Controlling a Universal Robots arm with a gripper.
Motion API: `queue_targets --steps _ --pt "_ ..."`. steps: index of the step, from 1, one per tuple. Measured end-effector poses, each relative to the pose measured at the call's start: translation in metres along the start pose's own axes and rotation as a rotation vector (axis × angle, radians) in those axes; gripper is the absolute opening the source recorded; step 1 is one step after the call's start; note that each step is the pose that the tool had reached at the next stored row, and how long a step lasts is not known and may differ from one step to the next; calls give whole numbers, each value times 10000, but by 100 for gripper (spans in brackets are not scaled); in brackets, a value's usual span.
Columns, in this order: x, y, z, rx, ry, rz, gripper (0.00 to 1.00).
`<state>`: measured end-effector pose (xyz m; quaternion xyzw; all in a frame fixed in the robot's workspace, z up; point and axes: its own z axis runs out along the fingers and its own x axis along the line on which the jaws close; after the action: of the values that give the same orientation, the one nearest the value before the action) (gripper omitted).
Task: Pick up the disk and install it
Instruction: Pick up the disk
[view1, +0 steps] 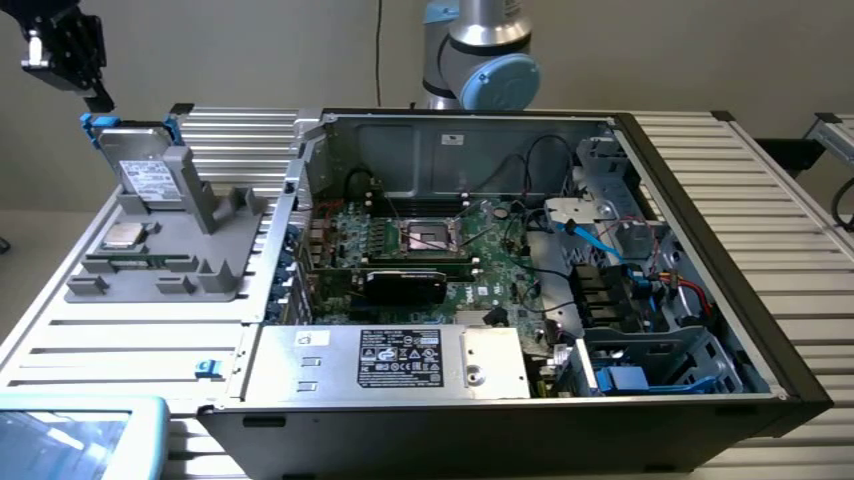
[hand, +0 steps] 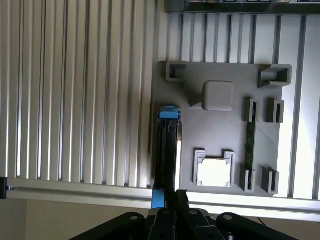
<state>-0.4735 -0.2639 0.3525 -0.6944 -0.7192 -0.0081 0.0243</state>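
The disk (view1: 150, 175) stands on edge in a slot along one edge of the grey holder (view1: 171, 252), the far edge as the exterior view shows it, with its white label facing the holder's middle and its blue frame showing at the top and at the outer corner. In the wrist view the disk (hand: 167, 150) is seen edge-on, running along the border of the holder (hand: 220, 135) next to the bare slats of the table (hand: 75, 100). The gripper (view1: 99, 100) hangs just above the disk's end at the corner farthest from the computer case (view1: 694, 200), its fingers (hand: 176, 200) clenched together; I cannot tell whether they touch the blue frame. Near the holder's outer edge a small square silver chip (view1: 124, 237) lies flat in its own pocket. The open computer case sits beside the holder on the table (view1: 120, 340), a silver box with a black label (view1: 400, 360) along its near edge.
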Motion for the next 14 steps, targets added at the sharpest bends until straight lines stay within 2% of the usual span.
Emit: queue_targets --steps 2,4,8,10,11,12,14 --pt "0 0 0 1 0 1 12" --pt "0 0 0 0 0 0 25" --pt "0 0 0 1 0 0 27" --pt "0 0 0 0 0 0 39" --pt "0 0 0 0 0 0 39" --pt "0 0 0 0 0 0 45" --pt "0 0 0 0 0 0 45"
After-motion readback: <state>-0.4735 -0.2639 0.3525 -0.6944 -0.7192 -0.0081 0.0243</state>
